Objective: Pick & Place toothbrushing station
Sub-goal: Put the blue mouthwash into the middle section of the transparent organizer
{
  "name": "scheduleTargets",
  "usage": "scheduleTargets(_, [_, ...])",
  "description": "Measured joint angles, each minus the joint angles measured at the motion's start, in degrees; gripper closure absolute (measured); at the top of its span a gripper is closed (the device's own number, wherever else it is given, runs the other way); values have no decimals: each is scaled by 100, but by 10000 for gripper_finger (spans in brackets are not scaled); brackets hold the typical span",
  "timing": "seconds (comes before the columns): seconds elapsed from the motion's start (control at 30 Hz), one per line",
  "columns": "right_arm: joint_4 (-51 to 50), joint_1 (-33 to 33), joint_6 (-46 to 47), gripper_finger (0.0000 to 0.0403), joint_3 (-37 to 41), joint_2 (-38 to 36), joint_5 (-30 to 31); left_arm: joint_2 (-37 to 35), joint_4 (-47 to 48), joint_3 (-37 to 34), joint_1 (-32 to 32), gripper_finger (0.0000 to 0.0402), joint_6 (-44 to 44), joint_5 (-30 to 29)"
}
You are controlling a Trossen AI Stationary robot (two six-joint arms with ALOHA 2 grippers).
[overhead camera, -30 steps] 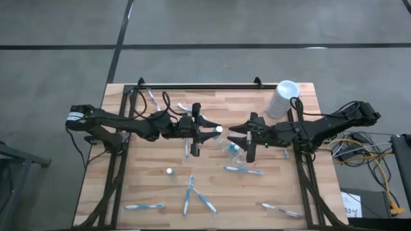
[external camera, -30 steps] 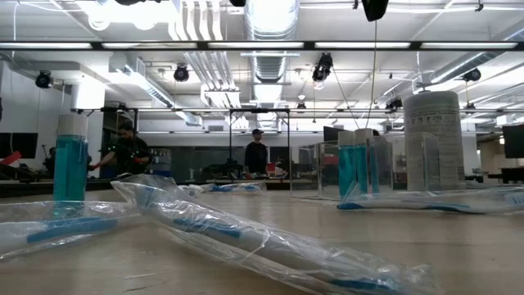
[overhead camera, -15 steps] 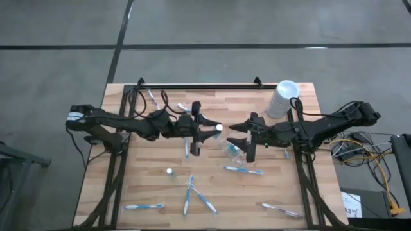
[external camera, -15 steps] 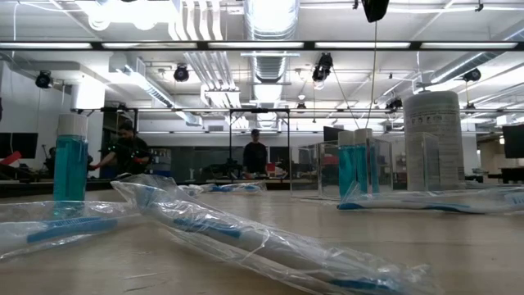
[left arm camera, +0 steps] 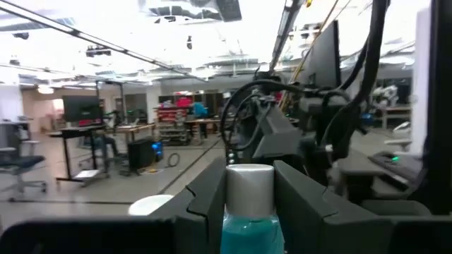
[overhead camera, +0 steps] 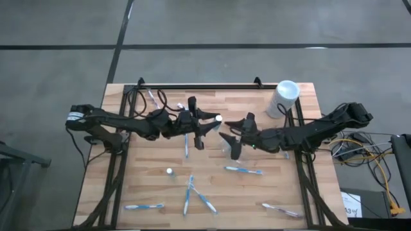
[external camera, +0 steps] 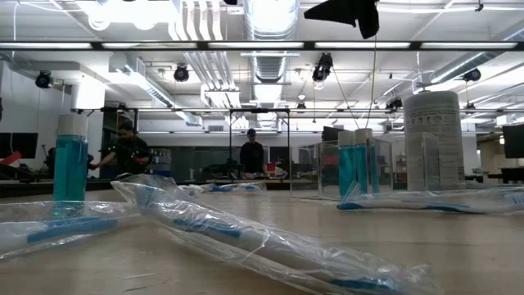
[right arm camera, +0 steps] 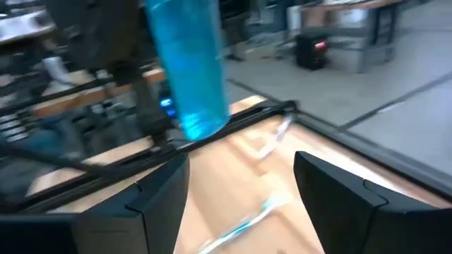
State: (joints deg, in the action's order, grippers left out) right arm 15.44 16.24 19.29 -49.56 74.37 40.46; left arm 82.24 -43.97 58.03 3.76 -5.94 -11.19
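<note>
Blue tube [left arm camera: 248, 212] in left tool [left arm camera: 248, 194], wrist view only

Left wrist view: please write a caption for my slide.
Left gripper shut on a blue white-capped tube, right arm behind.

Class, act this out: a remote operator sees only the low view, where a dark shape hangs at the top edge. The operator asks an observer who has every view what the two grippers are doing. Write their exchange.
Operator: What is the left gripper doing?
Observer: The left gripper is shut on a blue white-capped tube, held up over the middle of the table.
Operator: And the right gripper?
Observer: The right gripper is open and empty, pointing at that tube from close by.
Operator: Anything on the table near them?
Observer: A toothbrush lies on the wood beside the left gripper.
</note>
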Motion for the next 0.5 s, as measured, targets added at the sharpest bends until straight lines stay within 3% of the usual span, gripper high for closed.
scheduleTargets(0.23, [-3,1,-390,161,-373,395,356,0,-82,-1,1,296,-50,-375])
scheduleTargets(0.5, [-20,1,-1081,161,-1065,883,700,0,-121,-1,3,296,-134,-384])
